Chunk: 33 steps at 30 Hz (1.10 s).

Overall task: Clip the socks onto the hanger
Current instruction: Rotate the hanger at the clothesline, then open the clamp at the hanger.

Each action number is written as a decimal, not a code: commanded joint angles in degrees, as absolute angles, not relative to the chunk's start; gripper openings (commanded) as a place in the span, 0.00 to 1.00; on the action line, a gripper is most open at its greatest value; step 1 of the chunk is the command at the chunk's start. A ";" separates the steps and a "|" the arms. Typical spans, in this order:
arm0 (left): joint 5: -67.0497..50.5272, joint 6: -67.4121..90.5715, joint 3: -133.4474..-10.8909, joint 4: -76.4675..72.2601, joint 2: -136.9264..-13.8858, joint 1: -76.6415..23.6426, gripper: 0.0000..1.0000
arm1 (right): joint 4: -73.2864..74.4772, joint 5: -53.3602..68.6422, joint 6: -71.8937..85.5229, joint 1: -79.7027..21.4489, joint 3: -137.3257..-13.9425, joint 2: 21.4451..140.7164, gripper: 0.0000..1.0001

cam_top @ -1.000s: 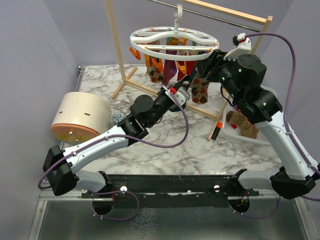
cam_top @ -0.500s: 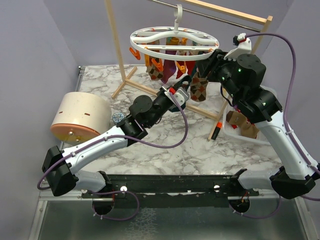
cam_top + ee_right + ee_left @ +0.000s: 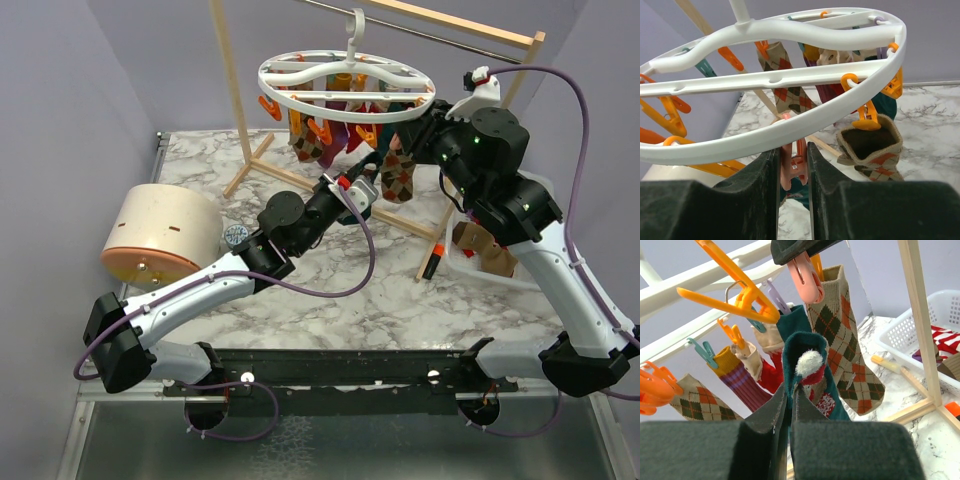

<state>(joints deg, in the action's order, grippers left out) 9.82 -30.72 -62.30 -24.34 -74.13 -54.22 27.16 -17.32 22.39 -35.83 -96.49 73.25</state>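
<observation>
Left gripper, seen from the top external camera, reaches up toward the far edge of the tabletop and is clenched on a teal sock under the hanger. That white ring hangs by its hook from the wooden rack, above the far edge. The right gripper is raised to the ring's right rim, just beside a brown argyle sock already clipped there. A white basket holding more socks sits by the right edge, and a round beige tub by the left edge.

From the left wrist, the dark fingers pinch the teal sock (it bears a white pompom) with its cuff lifted toward a pink clip. The argyle sock hangs just behind, with purple and red socks to its left under a teal and an orange clip respectively.

From the right wrist, the right gripper is closed on the pink clip, squeezing it just below the hanger's near rim. An orange clip holds the argyle sock to the right.
</observation>
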 commanded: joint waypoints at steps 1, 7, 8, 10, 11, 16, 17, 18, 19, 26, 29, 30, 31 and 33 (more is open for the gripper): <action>8.19 -30.47 -62.14 -25.53 -72.90 -54.05 0.00 | 28.73 -17.01 22.12 -35.99 -96.95 72.97 0.01; 7.43 -30.86 -63.05 -25.58 -73.89 -54.06 0.00 | 28.97 -14.81 22.17 -35.96 -96.72 72.07 0.00; 6.93 -30.73 -63.29 -25.58 -74.04 -54.05 0.00 | 28.76 -14.47 22.13 -36.03 -96.49 71.87 0.00; 6.21 -30.44 -63.85 -25.53 -74.34 -54.06 0.00 | 28.57 -13.61 21.93 -35.97 -96.14 71.56 0.00; 6.02 -30.21 -64.15 -25.49 -74.56 -54.05 0.00 | 28.52 -13.28 21.82 -35.97 -96.15 71.59 0.00; 5.54 -26.54 -65.49 -25.13 -74.93 -54.05 0.00 | 27.54 -12.22 21.62 -35.98 -94.93 70.99 0.00; 5.52 -25.29 -65.63 -24.75 -74.72 -54.05 0.00 | 27.40 -12.26 21.58 -36.02 -94.82 70.87 0.00; 5.53 -24.02 -65.72 -24.40 -74.48 -54.05 0.00 | 27.24 -12.22 21.54 -36.03 -94.67 70.78 0.00; 5.54 -23.02 -65.72 -23.86 -74.18 -54.05 0.00 | 27.08 -12.22 21.47 -36.02 -94.62 70.71 0.00; 6.33 -15.61 -68.84 -15.31 -73.75 -54.06 0.00 | 26.20 -12.33 21.01 -35.97 -94.14 70.27 0.00; 5.97 -12.27 -71.11 -10.49 -74.70 -54.05 0.00 | 25.73 -12.25 21.07 -35.99 -93.66 70.14 0.00; 5.67 -11.45 -71.79 -9.29 -74.97 -54.05 0.00 | 25.57 -12.23 21.09 -35.99 -93.49 70.07 0.00; 5.25 -10.85 -72.23 -8.48 -75.15 -54.06 0.00 | 25.42 -12.24 21.09 -35.97 -93.31 70.05 0.00; 4.41 -10.33 -72.23 -8.20 -74.96 -54.05 0.00 | 25.31 -12.14 21.11 -35.96 -93.10 70.14 0.00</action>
<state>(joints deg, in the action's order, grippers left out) 6.79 -15.14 -69.84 -12.93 -74.72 -54.17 26.28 -13.32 21.98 -35.83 -93.97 71.22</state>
